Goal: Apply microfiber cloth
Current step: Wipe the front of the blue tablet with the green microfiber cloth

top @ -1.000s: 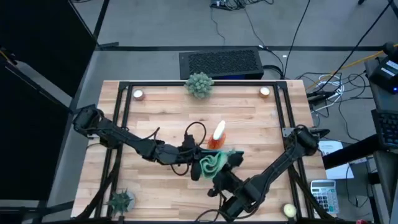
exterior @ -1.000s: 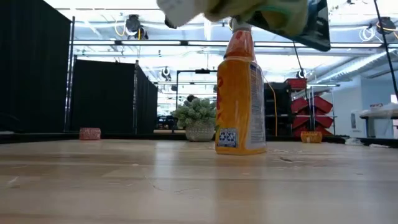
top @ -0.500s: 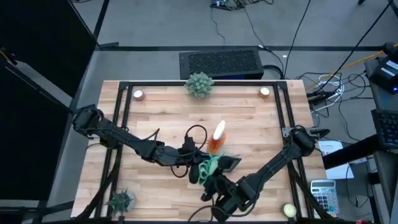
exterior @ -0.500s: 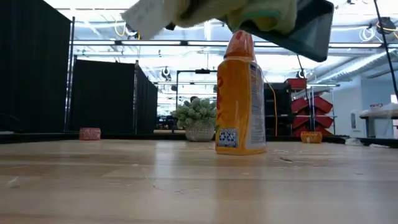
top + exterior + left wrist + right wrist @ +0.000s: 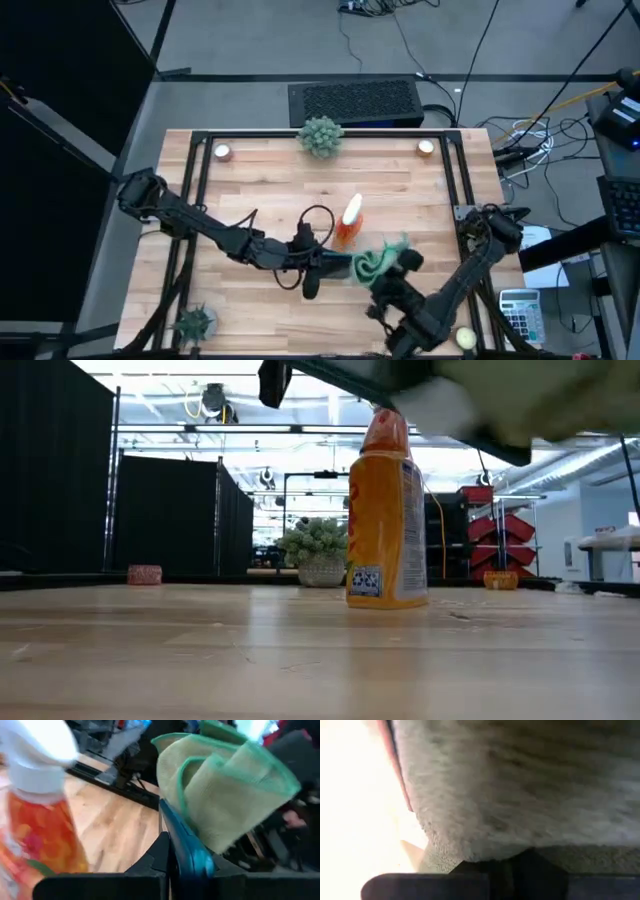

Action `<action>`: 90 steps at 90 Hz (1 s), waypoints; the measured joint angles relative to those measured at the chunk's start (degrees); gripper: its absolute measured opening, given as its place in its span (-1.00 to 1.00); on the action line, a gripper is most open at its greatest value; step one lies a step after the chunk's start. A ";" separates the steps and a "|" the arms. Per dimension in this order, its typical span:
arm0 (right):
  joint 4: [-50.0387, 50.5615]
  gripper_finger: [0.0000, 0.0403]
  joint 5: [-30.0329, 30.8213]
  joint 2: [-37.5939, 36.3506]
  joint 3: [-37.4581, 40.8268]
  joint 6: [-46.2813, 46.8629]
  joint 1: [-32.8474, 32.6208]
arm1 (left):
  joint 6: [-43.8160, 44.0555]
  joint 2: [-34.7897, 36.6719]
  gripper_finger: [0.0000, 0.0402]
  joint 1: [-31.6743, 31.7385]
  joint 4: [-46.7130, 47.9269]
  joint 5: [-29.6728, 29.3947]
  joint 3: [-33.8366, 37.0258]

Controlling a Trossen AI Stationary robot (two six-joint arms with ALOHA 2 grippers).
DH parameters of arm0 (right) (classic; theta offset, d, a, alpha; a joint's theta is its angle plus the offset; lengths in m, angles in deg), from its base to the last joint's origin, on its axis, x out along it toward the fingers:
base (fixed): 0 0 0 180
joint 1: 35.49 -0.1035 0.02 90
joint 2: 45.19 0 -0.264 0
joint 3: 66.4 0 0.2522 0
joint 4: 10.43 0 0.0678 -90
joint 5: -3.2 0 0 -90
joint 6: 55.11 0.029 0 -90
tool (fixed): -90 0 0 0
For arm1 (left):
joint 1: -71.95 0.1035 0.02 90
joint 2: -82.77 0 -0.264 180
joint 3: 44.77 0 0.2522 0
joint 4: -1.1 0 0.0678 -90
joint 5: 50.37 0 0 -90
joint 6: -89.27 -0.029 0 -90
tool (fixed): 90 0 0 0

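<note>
Above the table's middle, my left gripper (image 5: 322,265) is shut on a black phone (image 5: 340,265). In the left wrist view the phone (image 5: 185,852) shows edge-on. The pale green microfiber cloth (image 5: 378,262), bunched in folds (image 5: 225,795), lies against the phone's face toward its free end. My right gripper (image 5: 397,272) is shut on the cloth, coming from the table's near right. In the low view the phone (image 5: 380,380) and the blurred cloth (image 5: 520,400) hang well above the tabletop. My left gripper pinches the phone's near end (image 5: 180,870) between its two fingers, reaching level from the table's left. The phone is lifted clear of the table and runs on toward the right. My right gripper holds the bunched cloth (image 5: 520,840) in several folds. The cloth rests against the phone; the fingers' contact is hidden by the cloth.
An orange spray bottle (image 5: 347,222) stands upright just beyond the phone. Spiky green plants sit at the far edge (image 5: 320,135) and the near left corner (image 5: 195,322). Small round holders (image 5: 222,152) (image 5: 426,147) mark the far corners. A yellow ball (image 5: 464,338) lies near right.
My right gripper first drew the cloth a little toward the table's left, then swept it toward the right along the phone. The cloth now sits near the phone's free end, baring the part next to my left gripper. The phone has stayed lifted.
</note>
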 joint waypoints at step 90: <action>-2.52 -0.15 -48.51 -3.34 11.42 8.68 -4.06 | -19.15 0.07 -0.95 0.46 6.30 1.38 -0.10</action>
